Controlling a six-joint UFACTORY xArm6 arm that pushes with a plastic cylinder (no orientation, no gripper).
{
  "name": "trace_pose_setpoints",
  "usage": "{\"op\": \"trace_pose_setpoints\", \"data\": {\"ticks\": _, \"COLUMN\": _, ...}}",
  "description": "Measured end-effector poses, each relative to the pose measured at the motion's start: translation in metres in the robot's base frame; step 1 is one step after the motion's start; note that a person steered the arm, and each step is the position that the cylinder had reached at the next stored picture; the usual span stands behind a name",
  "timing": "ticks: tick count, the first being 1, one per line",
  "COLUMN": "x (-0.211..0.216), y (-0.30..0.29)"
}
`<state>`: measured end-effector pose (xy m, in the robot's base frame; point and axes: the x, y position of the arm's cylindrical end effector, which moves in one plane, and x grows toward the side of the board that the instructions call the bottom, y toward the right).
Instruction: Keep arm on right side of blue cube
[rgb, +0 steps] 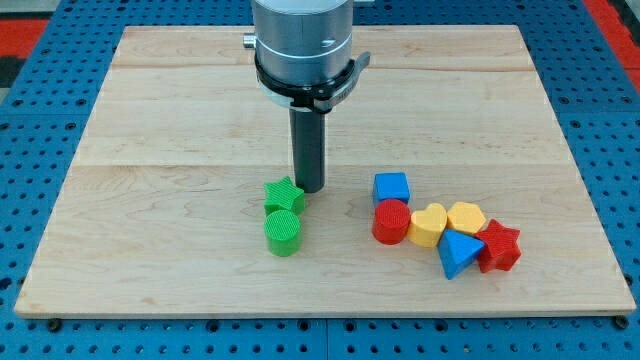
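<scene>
The blue cube (392, 187) sits on the wooden board right of centre, at the top-left of a cluster of blocks. My tip (309, 188) is on the board to the left of the blue cube, about a block's width or more away from it. The tip is just at the right of a green star (284, 194), close to it or touching it. A green cylinder (283, 231) lies right below the star.
Below and right of the blue cube lie a red cylinder (391, 222), a yellow heart (428, 225), a yellow hexagon (466, 217), a blue triangular block (458, 253) and a red star (499, 247). The board's edge (320, 310) borders blue pegboard.
</scene>
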<state>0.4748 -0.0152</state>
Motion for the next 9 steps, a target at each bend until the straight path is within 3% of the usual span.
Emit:
{"op": "trace_pose_setpoints", "data": {"ticks": 4, "x": -0.023, "y": 0.000}}
{"op": "trace_pose_setpoints", "data": {"ticks": 6, "x": -0.083, "y": 0.064}}
{"op": "trace_pose_setpoints", "data": {"ticks": 7, "x": -0.054, "y": 0.138}}
{"op": "trace_pose_setpoints", "data": {"ticks": 8, "x": 0.003, "y": 0.144}}
{"op": "trace_pose_setpoints", "data": {"ticks": 9, "x": 0.008, "y": 0.107}}
